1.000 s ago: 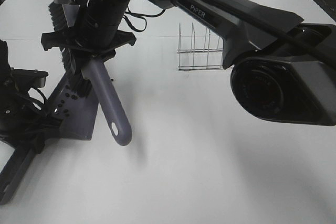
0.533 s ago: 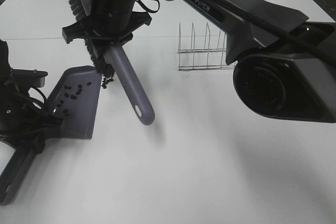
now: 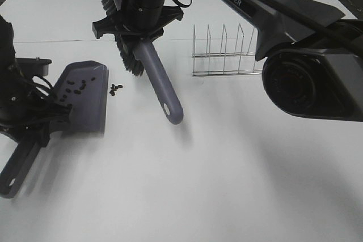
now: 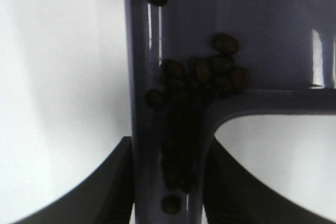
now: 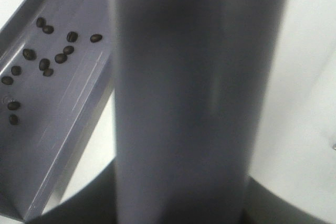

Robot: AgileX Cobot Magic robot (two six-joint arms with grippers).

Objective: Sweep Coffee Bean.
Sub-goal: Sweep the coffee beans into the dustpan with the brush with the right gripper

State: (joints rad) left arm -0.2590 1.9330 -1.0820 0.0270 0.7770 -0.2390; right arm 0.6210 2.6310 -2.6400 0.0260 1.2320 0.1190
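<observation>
On table: dustpan at left, coffee beans scattered in it. A small bean cluster lies on table just right of dustpan's edge. Right of cluster: brush, handle slanting near-right. Farther right, toward far side: wire rack.

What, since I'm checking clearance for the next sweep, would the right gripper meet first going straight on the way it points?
The right gripper, shut on the brush, would probably meet bare table beside the dustpan, near the loose coffee beans; depth is unclear.
</observation>
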